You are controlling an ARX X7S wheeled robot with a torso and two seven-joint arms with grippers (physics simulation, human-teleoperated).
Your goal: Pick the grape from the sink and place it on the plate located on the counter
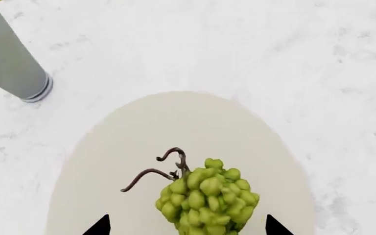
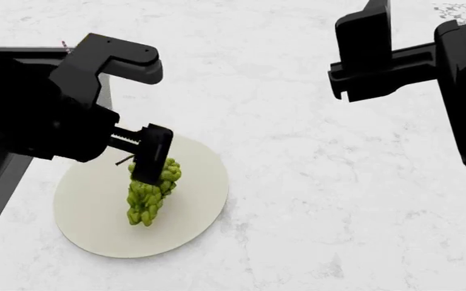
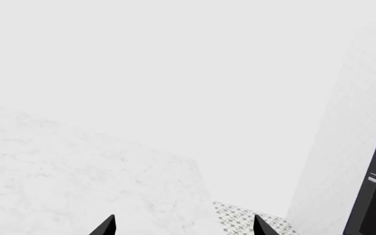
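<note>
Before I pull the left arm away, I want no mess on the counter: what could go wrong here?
1. The grape lies on the plate with the left gripper open around it; a sideways retreat could let a finger drag the bunch off.
2. Its curly stem might snag.
3. A wide swing could hit the glass standing nearby.

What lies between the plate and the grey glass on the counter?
Only bare marble counter lies between the plate and the grey glass, as the left wrist view shows.
</note>
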